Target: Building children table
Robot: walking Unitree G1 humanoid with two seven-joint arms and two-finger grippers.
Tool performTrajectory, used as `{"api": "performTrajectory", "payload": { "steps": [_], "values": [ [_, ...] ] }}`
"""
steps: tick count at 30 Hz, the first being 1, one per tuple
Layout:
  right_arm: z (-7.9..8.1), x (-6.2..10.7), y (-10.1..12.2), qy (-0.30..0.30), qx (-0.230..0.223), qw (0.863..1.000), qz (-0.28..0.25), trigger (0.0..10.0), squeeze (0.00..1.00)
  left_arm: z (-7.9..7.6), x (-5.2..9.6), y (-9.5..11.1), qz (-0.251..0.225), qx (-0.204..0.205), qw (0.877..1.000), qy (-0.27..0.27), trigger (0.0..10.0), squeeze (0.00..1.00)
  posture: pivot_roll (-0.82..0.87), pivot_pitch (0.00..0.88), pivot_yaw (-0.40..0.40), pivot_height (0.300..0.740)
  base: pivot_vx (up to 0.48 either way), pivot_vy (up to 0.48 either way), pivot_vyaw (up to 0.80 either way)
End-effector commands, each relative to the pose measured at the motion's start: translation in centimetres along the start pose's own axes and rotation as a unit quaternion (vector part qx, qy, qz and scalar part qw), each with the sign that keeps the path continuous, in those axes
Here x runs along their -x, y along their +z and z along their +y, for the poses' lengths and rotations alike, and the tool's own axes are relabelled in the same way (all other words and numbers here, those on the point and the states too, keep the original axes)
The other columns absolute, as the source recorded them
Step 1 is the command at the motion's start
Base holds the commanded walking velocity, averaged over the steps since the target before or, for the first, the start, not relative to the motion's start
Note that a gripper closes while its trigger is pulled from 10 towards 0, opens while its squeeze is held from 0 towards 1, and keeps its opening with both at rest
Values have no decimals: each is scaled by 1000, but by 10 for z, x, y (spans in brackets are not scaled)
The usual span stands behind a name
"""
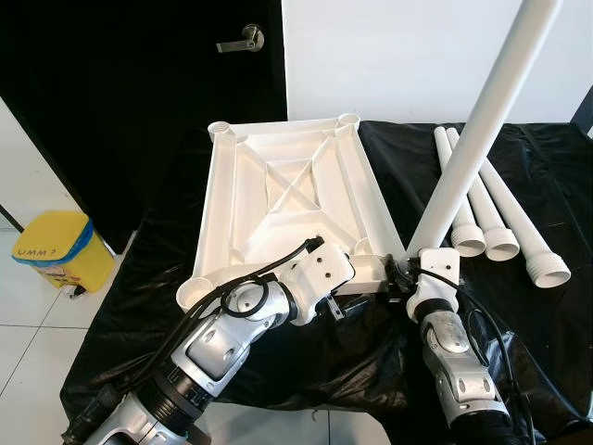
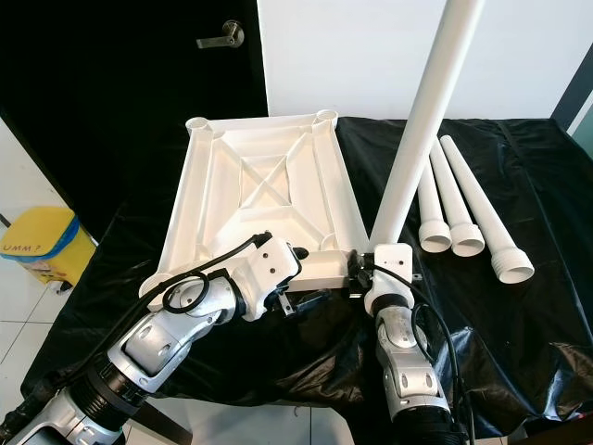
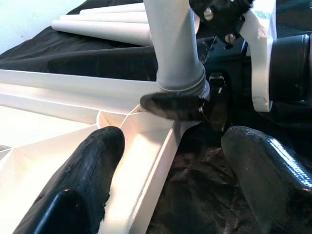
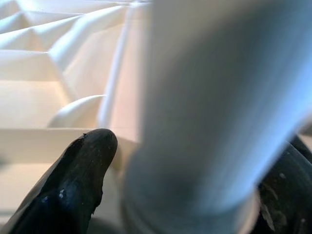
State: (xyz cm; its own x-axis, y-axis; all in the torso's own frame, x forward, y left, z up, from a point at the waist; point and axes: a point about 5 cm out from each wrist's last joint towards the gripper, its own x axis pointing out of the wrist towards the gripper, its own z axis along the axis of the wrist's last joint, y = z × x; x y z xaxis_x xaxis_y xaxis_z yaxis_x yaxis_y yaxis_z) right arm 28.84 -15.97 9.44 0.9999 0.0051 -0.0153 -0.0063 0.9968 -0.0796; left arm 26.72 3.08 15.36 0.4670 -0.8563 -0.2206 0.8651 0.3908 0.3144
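My right gripper [image 3: 204,105] had its fingers [image 4: 83,170] clenched around the base of a white leg [image 1: 482,130], one black finger on each side of the tube just above its collar. The leg rose tilted, leaning up and away to my right, with its lower end right at the near right corner socket [image 3: 146,126] of the upturned table top [image 1: 287,185]. I couldn't tell whether the end was already in the socket or only resting on its rim.

My left gripper [image 3: 165,161] was spread, fingers released, straddling the near edge rail of the table top just beside that same corner, one finger over the inside of the frame and the other over the black cloth [image 1: 371,352]. It looked placed to steady the panel, though I couldn't tell if it was pressing on anything.

Three spare legs [image 1: 500,213] lay side by side on the cloth to the right of the top, wide ends toward me. The other three corner sockets showed empty. A yellow bin [image 1: 54,248] sat on the floor to the left, below a dark door [image 1: 139,93].

My read: first leg going in. To do it well, I'd stand the leg upright over the socket before pushing, keep the grip low near the collar, and hold the frame down with the left so the top didn't slide on the slick cloth.
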Motion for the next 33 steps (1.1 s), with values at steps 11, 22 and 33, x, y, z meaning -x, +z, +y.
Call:
{"api": "performTrajectory", "payload": {
  "steps": [11,22,33],
  "values": [
    [-15,-7,7,121,23,992,-26,10000,0,-7,0,0,5,0,998,-67,10000,0,-221,12,39,740,0,0,0],
    [-19,-22,21,193,44,980,-34,10000,0,-6,0,0,6,1,998,-65,10000,0,-210,15,36,740,0,0,0],
    [-21,-21,9,223,49,974,0,0,0,-4,3,0,8,1,998,-56,10000,0,-198,12,27,740,0,0,0]
  ]
}}
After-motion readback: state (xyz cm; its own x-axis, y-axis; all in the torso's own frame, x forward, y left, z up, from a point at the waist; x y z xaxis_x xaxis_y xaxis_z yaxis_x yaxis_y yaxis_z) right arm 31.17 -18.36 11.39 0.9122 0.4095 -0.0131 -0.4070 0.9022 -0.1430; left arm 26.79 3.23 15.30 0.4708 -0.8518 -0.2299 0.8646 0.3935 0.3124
